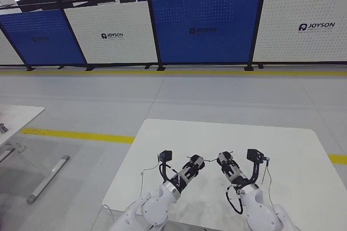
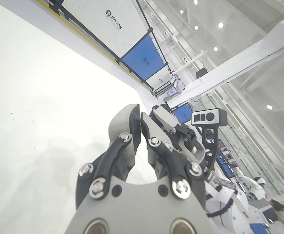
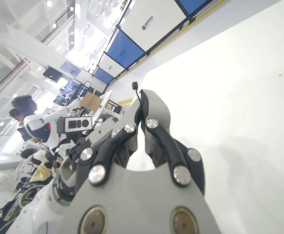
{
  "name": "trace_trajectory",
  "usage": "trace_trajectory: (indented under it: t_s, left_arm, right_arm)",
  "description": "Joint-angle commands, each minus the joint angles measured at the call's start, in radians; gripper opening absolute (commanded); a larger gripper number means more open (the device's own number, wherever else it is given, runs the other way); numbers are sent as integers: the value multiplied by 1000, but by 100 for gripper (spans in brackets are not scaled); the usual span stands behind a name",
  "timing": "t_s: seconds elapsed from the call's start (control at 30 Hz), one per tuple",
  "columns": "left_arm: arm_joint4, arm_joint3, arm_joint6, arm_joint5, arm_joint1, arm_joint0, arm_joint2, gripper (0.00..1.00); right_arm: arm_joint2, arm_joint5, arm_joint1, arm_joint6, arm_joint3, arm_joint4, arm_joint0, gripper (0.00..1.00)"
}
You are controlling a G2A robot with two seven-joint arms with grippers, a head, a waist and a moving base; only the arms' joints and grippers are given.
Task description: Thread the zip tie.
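The zip tie (image 3: 135,86) is a thin black plastic strip. I think it is very light, bendy and a bit slippery. It may flop or slide if you pinch it far from its end. Take hold close to the little square head, so the head stays steady for the tip to go in.

Your right gripper (image 3: 141,102) does just that. Its fingers are squeezed tight on the strip, and the head pokes out just past the fingertips.

Your left gripper (image 2: 141,118) has its fingers pressed together too. You cannot tell if any of the strip is between them.

Both arms reach over the near middle of the white table (image 1: 277,144). The left gripper is on the left and the right one is just beside it on the right. Their tips point at each other.
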Motion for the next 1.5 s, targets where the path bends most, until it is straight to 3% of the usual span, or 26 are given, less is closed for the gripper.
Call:
trace_trajectory:
  t_s: [0.0, 1.2, 1.47]
  left_arm:
    - [0, 0, 0, 0, 0, 0, 0, 0]
    - [-1, 1, 1, 1, 0, 0, 0, 0]
    - [-99, 5, 45, 35, -13, -4, 6, 0]
  right_arm:
    - [4, -1, 0, 1, -2, -2, -3, 0]
    - [-12, -11, -11, 23, 20, 17, 16, 0]
    - [-28, -36, -16, -34, 28, -3, 4, 0]
